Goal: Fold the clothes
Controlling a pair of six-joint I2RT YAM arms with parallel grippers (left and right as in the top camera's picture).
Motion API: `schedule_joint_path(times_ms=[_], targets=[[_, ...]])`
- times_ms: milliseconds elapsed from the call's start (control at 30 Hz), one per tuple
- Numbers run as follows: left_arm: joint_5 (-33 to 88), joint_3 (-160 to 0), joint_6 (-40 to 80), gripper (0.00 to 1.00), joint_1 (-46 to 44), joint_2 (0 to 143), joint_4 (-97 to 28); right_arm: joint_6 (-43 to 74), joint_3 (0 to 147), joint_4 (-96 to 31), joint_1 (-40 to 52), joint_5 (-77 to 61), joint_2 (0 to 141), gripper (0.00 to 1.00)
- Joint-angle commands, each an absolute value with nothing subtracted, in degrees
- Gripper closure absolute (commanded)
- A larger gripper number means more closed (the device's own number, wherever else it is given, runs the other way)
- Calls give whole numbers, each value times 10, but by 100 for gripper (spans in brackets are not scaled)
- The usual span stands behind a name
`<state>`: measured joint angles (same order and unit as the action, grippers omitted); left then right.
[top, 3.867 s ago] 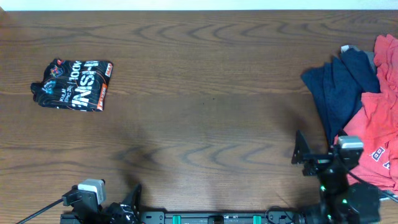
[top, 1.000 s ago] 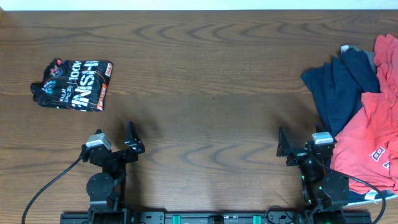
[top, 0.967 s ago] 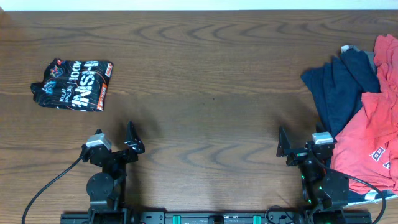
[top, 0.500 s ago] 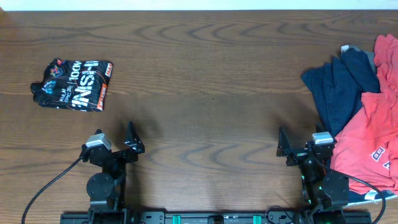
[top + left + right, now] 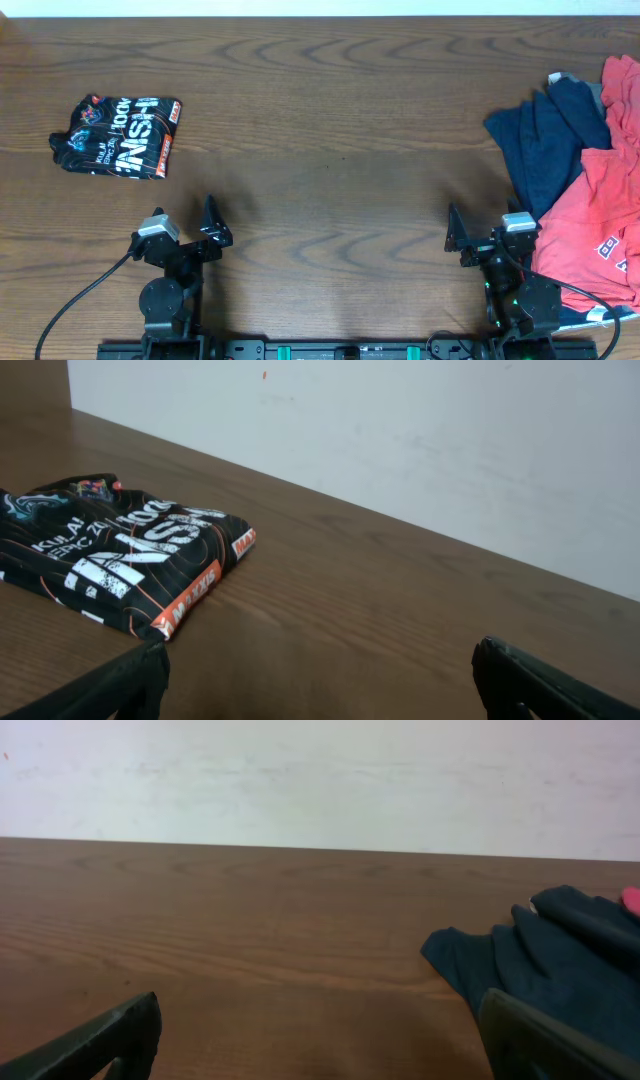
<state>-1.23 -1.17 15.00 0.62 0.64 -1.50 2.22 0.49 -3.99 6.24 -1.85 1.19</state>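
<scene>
Overhead: blk printed shirt (image 5: 118, 136) folded, at 10 o'clock on table (image 5: 330, 120); navy garment (image 5: 545, 140) and red garment (image 5: 600, 215) crumpled together at 3.
Left wrist: left gripper (image 5: 315, 682) spread wide, empty; shirt at 10.
Right wrist: right gripper (image 5: 320, 1040) spread wide, empty; navy garment at 3.

Brn wood table (image 5: 330, 110), white wall (image 5: 400, 440) behind

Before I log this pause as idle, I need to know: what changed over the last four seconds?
The left gripper moved forward, away from the robot's base. The right gripper shifted left, away from the red shirt. Both are open and took hold of nothing. The folded black shirt and navy garment stayed put.
</scene>
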Motion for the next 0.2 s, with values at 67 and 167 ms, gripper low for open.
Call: schedule_joint_path(times_ms=[67, 167], targets=[[-18, -3, 151, 2, 4, 2, -41, 12, 3, -41, 53, -24, 9, 1], [-18, -3, 151, 2, 4, 2, -41, 12, 3, -41, 53, -24, 9, 1]])
